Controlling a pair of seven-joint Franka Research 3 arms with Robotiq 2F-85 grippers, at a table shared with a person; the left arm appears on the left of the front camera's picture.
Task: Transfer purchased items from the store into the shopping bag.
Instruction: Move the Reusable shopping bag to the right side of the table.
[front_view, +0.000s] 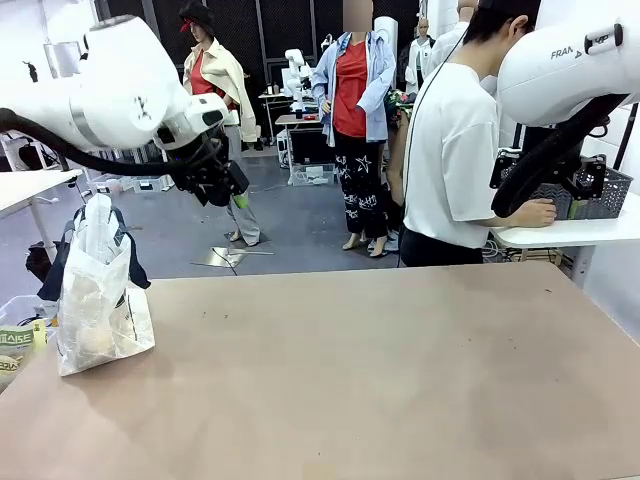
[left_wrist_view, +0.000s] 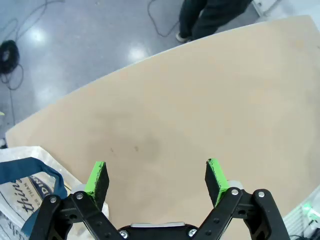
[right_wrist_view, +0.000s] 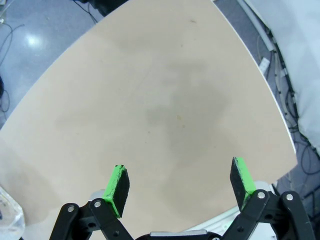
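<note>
Left gripper (left_wrist_view: 156, 179): fingers spread wide, nothing between the green pads (left_wrist_view: 97, 179); raised above the table's left part, near the bag.
Shopping bag (front_view: 97, 300): stands at the table's (front_view: 380, 370) left edge, white with dark lettering, navy handles (front_view: 127, 250) hanging at its sides; its contents are hard to make out. In the left wrist view a corner of it with a handle sits at bottom left.
Right gripper (right_wrist_view: 180, 184): fingers spread wide, holding nothing, above bare tabletop.
Person (front_view: 455, 150): stands beyond the far edge, back turned, one hand (front_view: 540, 212) on a white side table (front_view: 575, 233).
Store (front_view: 592, 190): dark lattice basket on that side table, partly hidden by the right arm (front_view: 560, 90); contents cannot be seen.
</note>
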